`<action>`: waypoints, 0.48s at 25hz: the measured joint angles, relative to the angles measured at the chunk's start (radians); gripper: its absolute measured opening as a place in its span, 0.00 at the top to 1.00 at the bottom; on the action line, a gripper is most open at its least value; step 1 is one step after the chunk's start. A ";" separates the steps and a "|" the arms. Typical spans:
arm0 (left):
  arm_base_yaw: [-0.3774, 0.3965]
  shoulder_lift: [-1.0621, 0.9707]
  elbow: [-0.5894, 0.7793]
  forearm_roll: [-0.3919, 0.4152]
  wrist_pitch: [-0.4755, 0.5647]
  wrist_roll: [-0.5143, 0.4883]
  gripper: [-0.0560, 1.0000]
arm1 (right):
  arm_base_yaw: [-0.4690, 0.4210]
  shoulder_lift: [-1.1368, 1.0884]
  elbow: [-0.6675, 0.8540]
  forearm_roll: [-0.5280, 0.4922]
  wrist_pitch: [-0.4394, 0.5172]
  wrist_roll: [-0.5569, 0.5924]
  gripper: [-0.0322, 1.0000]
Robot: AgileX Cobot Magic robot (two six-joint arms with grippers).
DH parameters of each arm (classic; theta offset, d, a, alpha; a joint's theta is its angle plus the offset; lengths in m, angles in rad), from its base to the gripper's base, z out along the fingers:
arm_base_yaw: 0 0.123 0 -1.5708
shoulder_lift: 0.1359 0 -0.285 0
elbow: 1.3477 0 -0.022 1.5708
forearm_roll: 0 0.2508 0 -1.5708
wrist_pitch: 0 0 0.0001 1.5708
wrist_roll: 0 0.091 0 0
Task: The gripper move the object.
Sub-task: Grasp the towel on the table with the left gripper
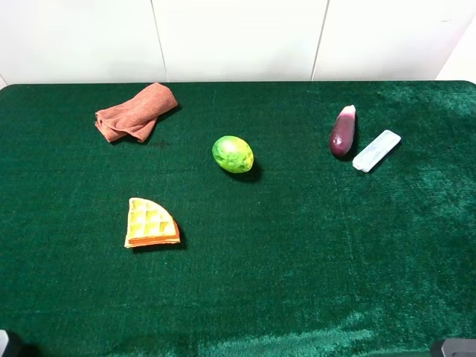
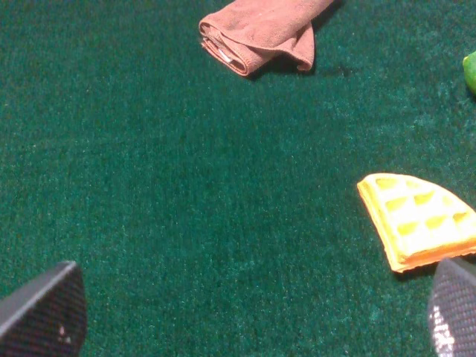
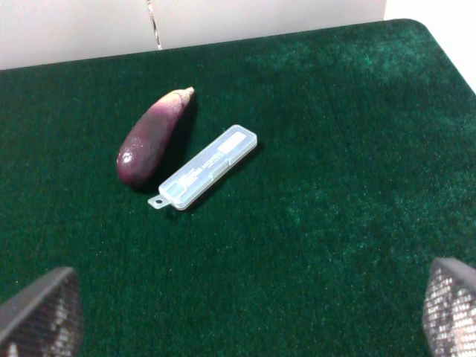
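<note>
- Left gripper (image 2: 249,316): released, dark textured fingertips (image 2: 44,312) spread far apart with nothing between them; hangs over bare green table (image 2: 149,186)
- Right gripper (image 3: 244,312): released as well, fingertips (image 3: 446,309) set wide and grasping nothing; hangs over bare cloth, well apart from the things ahead of it
- As for the task's thing: not singled out by the task line, so cannot tell which of five; all five on the table, none gripped, none touched by a finger
- Brown towel (image 1: 136,111): lies folded and rumpled at the far left, close to the back edge below the white wall (image 1: 238,37)
- Green fruit (image 1: 233,154): round and glossy, sits alone near the middle of the table, a little toward the back; shows only as a sliver at the edge of the left wrist view
- Yellow waffle wedge (image 1: 151,223): lies flat, left of centre and nearer the front than the fruit; in the left wrist view appears close to one fingertip, outside the gap between the two
- Purple eggplant (image 1: 343,132): lies on its side at the right rear, pale stem end toward the wall
- Clear plastic case (image 1: 376,150): long and flat, lies just beside the eggplant on its outer right side, slanted roughly along it, small tab end toward the front
</note>
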 joint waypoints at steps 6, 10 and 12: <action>0.000 0.095 -0.057 0.000 0.004 0.000 0.07 | 0.000 0.000 0.000 0.000 0.000 0.000 0.30; 0.000 0.271 -0.135 0.000 0.005 0.000 0.07 | 0.000 0.000 0.000 0.000 0.000 0.000 0.30; 0.000 0.361 -0.177 0.000 0.005 0.000 0.07 | 0.000 0.000 0.000 0.000 0.000 0.000 0.30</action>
